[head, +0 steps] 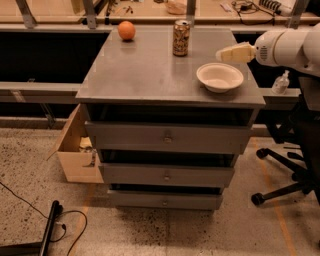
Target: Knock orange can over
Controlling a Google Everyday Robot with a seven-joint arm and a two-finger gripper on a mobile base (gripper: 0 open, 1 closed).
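Note:
The orange can (181, 38) stands upright near the back middle of the grey cabinet top (145, 70), with a brownish-orange and cream label and a silver top. My gripper (220, 54) reaches in from the right on a white arm (290, 47), raised over the top's right side above the white bowl (220, 77). It is to the right of the can and apart from it.
A round orange fruit (126, 30) lies at the back left of the top. The cabinet has three drawers (167, 136). An open cardboard box (75, 150) sits on the floor to the left, an office chair base (285, 170) to the right, and a workbench (150, 10) behind.

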